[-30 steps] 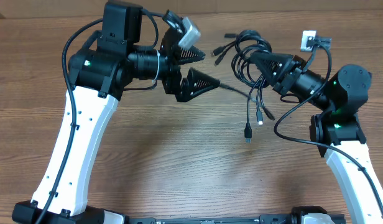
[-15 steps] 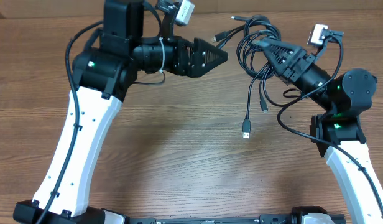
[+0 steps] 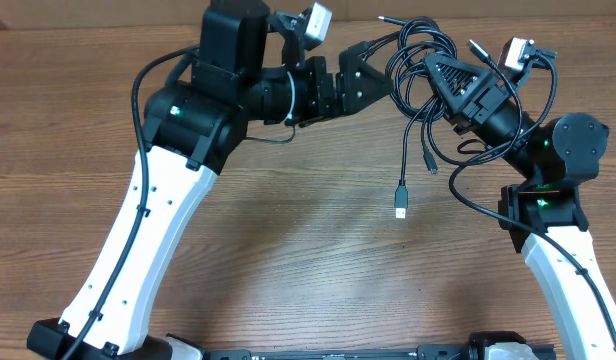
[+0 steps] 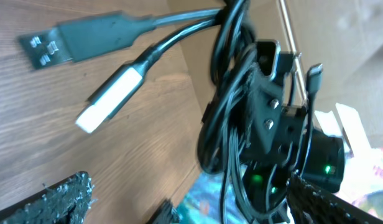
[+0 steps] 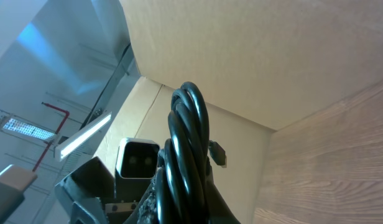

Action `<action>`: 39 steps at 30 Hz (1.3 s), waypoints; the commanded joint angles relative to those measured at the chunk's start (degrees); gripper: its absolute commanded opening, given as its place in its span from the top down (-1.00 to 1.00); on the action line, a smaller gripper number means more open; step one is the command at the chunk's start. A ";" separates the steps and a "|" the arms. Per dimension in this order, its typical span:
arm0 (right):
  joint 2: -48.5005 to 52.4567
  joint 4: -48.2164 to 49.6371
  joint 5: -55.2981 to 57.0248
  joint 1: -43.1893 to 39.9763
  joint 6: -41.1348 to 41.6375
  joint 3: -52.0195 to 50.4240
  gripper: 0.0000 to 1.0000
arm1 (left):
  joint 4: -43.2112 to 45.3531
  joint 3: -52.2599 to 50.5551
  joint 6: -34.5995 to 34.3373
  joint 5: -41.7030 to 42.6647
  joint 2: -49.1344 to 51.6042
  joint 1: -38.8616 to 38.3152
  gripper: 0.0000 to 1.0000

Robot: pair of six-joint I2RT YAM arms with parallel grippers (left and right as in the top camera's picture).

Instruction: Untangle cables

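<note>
Black cables (image 5: 186,149) hang bunched, looped and tangled; silver-tipped plug (image 3: 400,203) dangles loose.

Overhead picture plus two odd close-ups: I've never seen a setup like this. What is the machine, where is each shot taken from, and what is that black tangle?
These are two robot arms at a wooden table, each ending in a two-finger gripper. The wide picture looks straight down from a fixed camera above. The other two come from small cameras mounted on each wrist, which is why they look tilted and close. The tangle is a bundle of thin black cables, the thing to be untangled. The right gripper is shut on the bundle, with plug ends trailing loose. The left gripper is open right beside the bundle and holds nothing.
</note>
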 commanded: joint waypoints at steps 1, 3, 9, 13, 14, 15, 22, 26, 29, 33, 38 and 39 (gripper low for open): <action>-0.24 0.66 0.81 1.05 1.29 0.85 0.92 | 2.93 0.87 -4.42 -2.86 -0.61 -1.86 -1.00; -0.24 0.61 0.81 1.64 1.27 0.85 0.92 | 5.07 0.87 -4.94 -3.48 -0.37 -3.02 -1.00; -0.24 0.61 0.74 1.70 1.27 0.85 0.92 | 7.10 0.87 -7.19 -6.86 1.03 -5.53 -0.86; -0.24 0.37 0.74 1.70 1.20 0.85 0.92 | 7.45 0.87 -7.19 -7.41 2.34 -5.66 -0.11; -0.24 0.37 0.72 1.70 1.07 0.85 0.92 | 7.78 0.87 -7.17 -7.37 2.64 -5.66 0.01; -0.24 0.31 0.72 1.70 1.07 0.85 0.92 | 7.82 0.87 -7.19 -7.41 2.89 -5.66 0.22; -0.24 -2.67 0.72 1.70 0.85 0.85 0.92 | 9.44 0.87 -6.34 -7.41 3.76 -5.66 0.51; -0.24 -2.62 -0.17 1.70 0.83 0.85 0.92 | 9.92 0.87 -2.71 -7.39 3.76 -5.66 0.89; -0.24 -2.67 -1.27 1.70 -0.26 0.85 0.92 | 10.36 0.87 2.10 -7.37 3.76 -5.66 0.91; -0.24 -2.67 -2.34 1.73 -4.90 0.85 0.92 | 10.97 0.87 9.92 -6.14 3.76 -5.66 0.92; -0.24 -3.17 -6.10 1.70 -19.76 0.85 0.07 | 10.67 0.87 22.27 -1.44 3.74 -5.25 0.91; -0.24 -3.96 -6.45 1.70 -23.87 0.85 -0.30 | 10.67 0.87 24.79 0.52 3.74 -4.96 0.92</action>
